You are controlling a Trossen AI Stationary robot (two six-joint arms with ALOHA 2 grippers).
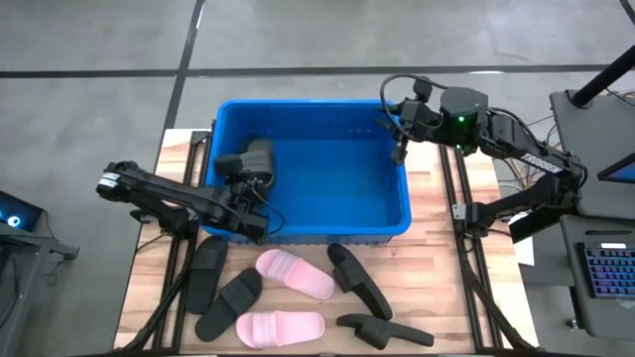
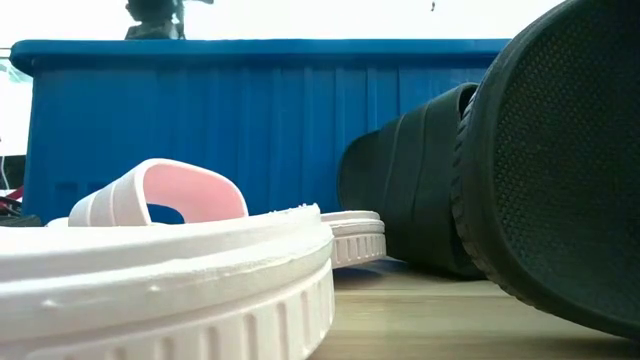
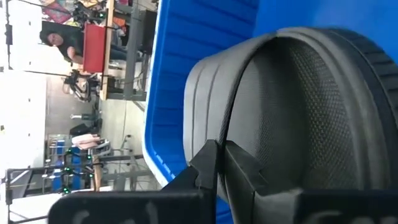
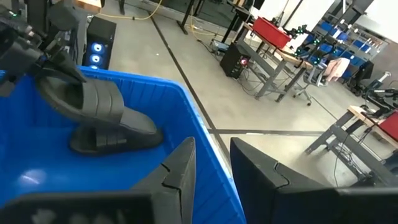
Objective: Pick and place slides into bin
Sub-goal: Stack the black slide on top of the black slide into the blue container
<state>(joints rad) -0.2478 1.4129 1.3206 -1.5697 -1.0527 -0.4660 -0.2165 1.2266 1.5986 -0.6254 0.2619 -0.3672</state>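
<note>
Over the left end of the big bright blue plastic bin (image 1: 342,213), the left gripper (image 1: 241,193) is clamped on a black rubber slide (image 1: 256,161) dangling inside. Right gripper (image 1: 399,134) hangs part-open and empty over the far right corner. A loose pinch could drop the slide crooked against the wall, I'd guess.

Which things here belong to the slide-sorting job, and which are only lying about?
Job: black slide in left gripper; bin; two pink slides; black slides on table; right gripper.
Lying about: keyboard; cables.
</note>
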